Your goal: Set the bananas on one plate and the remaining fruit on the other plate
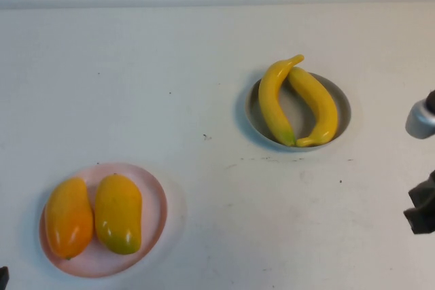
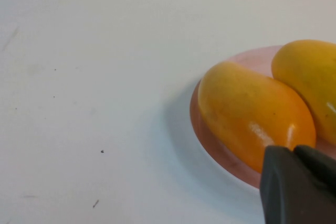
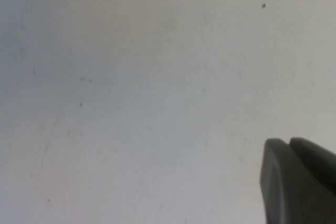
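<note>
Two yellow bananas [image 1: 270, 103] [image 1: 318, 100] lie side by side on the grey plate [image 1: 345, 113] at the right of the middle. The orange-tinted mango [image 1: 68, 219] and the yellow mango with a greenish end [image 1: 118, 213] lie on the pink plate [image 1: 155, 202] at the front left. My left gripper [image 2: 293, 149] is shut and empty, just short of the orange mango [image 2: 252, 114] and the pink plate's rim [image 2: 220, 153]; the yellow mango [image 2: 310, 77] lies behind. My right gripper [image 3: 289, 141] is shut and empty over bare table, at the right edge of the high view [image 1: 423, 212].
The white table [image 1: 204, 66] stretches bare between and behind the two plates. A silver part of the right arm [image 1: 421, 119] shows at the right edge, beside the grey plate.
</note>
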